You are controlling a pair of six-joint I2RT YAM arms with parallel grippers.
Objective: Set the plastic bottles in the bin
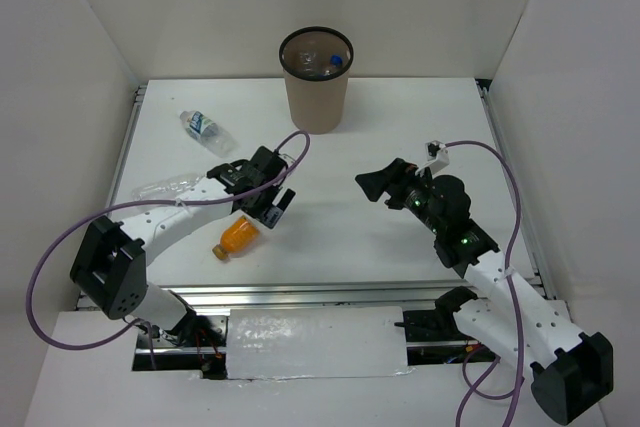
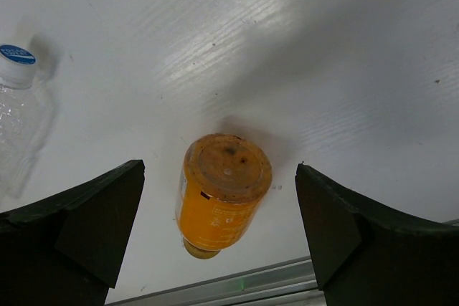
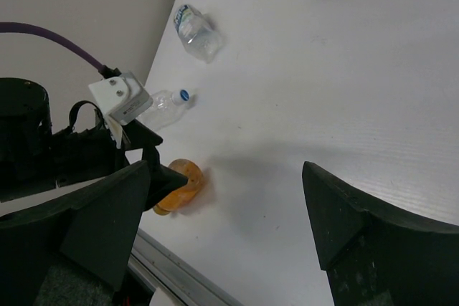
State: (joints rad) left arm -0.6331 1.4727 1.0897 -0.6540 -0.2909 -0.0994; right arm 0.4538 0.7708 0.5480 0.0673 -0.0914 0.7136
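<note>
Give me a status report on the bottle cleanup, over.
Left gripper open over orange bottle, not gripping. Right gripper open, empty. Two clear bottles on table left side; bin at far edge. Nothing between orange bottle and bin.

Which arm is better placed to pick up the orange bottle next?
Left. The left tool, open, hangs just above the orange bottle; the right tool, also open, is farther away.
</note>
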